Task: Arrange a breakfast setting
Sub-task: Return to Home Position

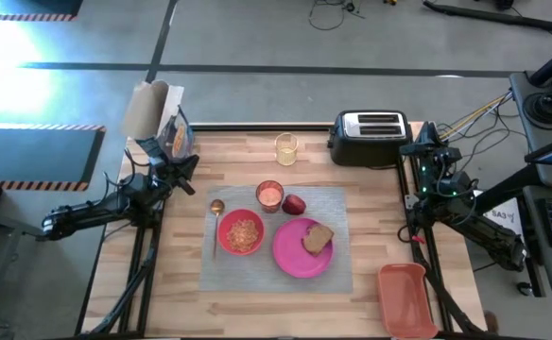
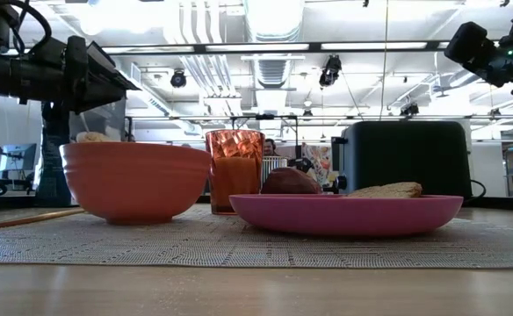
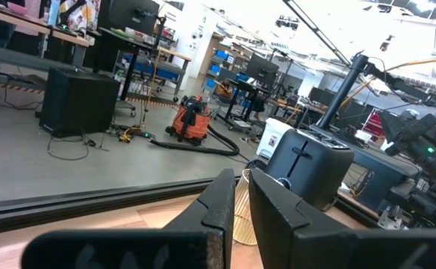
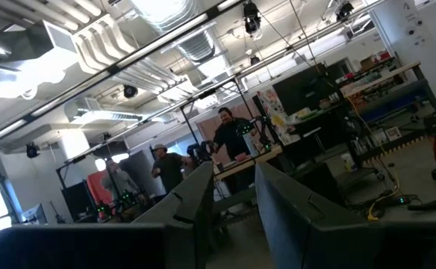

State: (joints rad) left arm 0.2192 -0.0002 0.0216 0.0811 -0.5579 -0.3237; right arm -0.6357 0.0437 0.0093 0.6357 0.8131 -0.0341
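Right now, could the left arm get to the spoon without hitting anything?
Probably yes. The spoon lies at the left edge of the placemat, nearest the left gripper, with bare table between; only the bowl sits close beside it.

A grey placemat (image 1: 257, 276) lies flat in the middle of the table. On it, at 4 o'clock, is a round pink plate (image 1: 293, 257) with a brown toast (image 1: 317, 239) at its 2 o'clock edge. An orange-red bowl (image 1: 224, 234) with pale flakes (image 1: 243, 232) sits at 9 o'clock. A small glass (image 1: 269, 195), filled orange-pink, stands upright at 12 o'clock, and a red fruit (image 1: 294, 204) is just beside it. A spoon (image 1: 216, 217) lies at the 9 o'clock border.
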